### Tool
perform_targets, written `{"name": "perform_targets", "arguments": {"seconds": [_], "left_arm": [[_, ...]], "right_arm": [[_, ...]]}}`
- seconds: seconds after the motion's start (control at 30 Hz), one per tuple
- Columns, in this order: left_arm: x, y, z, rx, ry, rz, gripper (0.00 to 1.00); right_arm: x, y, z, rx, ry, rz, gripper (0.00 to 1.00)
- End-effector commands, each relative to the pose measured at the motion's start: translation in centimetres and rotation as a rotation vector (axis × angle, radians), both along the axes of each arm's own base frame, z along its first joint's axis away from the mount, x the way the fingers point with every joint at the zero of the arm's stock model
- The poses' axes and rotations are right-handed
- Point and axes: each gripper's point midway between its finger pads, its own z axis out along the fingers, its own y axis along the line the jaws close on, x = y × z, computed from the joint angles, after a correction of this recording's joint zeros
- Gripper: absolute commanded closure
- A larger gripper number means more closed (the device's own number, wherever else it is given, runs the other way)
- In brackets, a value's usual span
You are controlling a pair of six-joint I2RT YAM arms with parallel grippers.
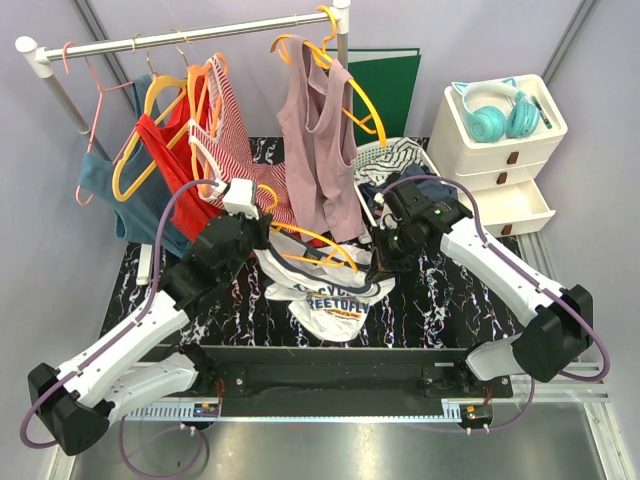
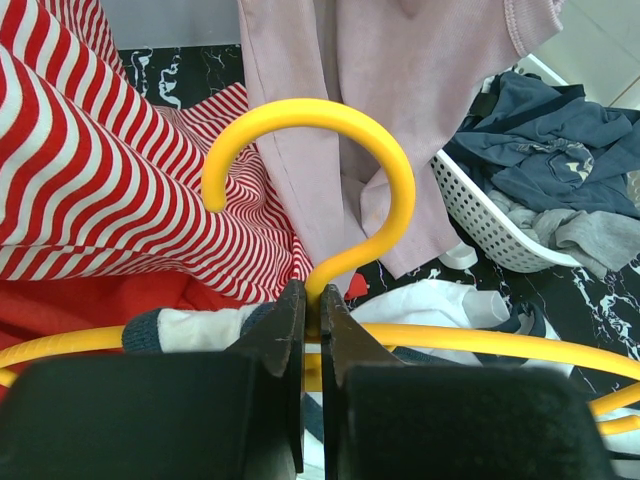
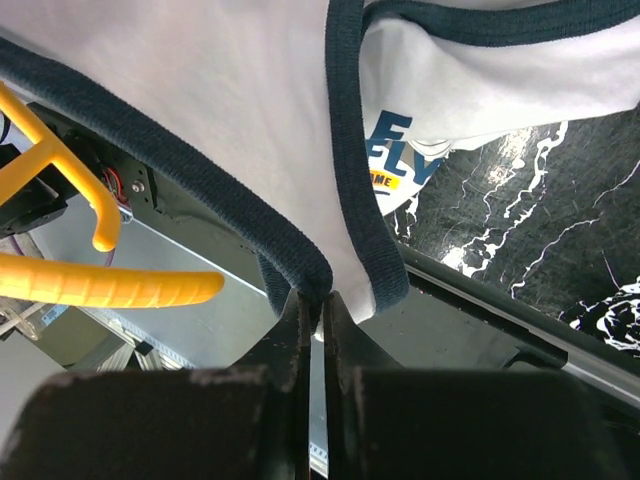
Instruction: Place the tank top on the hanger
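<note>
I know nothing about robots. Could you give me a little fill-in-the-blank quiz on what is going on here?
1. The left gripper is shut on the hanger just below its ____.
2. The right gripper is shut on the navy trim of the ____.
3. The teal headphones sit on top of the white ____.

Missing words: hook; tank top; drawers.

Our corner: pale lilac walls (image 1: 480, 40) behind a black marbled tabletop (image 1: 425, 310).
We see a metal clothes rail (image 1: 190, 37) across the back, a green folder (image 1: 390, 80) against the wall, a white drawer unit (image 1: 500, 155) at right topped by teal headphones (image 1: 495, 112), and a white laundry basket (image 2: 490, 225) beside it.
</note>
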Motion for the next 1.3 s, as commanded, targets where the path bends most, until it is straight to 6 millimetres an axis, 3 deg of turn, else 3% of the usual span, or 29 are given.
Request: {"name": "perform_targets", "arguments": {"seconds": [0.0,0.27,0.53,0.8,1.1,1.27], "left_arm": [[0.3,-0.3,1.7,-0.058,-0.059,0.001,1.00],[0.6,-0.7,1.1,-0.054,-0.043,-0.004,1.00],[1.0,-1.2,1.2,-0.060,-0.044,-0.010,1.00],[1.6,-2.2,1.6,-0.104,-0.047,-0.020,1.00],[1.5,-3.5,2.1,-0.144,-0.035,-0.062,1.00],[1.5,-3.8,2.0,-0.144,-0.032,-0.067,1.00]], "right_arm": [[0.3,0.4,3.0,0.058,-0.045,-0.002,1.00],[0.6,1.5,5.9,0.132,-0.065,0.012,1.00],[0.7,2.2,7.3,0.170,-0.071,0.023,1.00],[2.7,3.5,8.2,0.183,-0.108,0.061,1.00],[6.3,6.3,9.5,0.231,-0.152,0.094,1.00],[7.2,7.6,10.1,0.253,-0.161,0.110,1.00]]}}
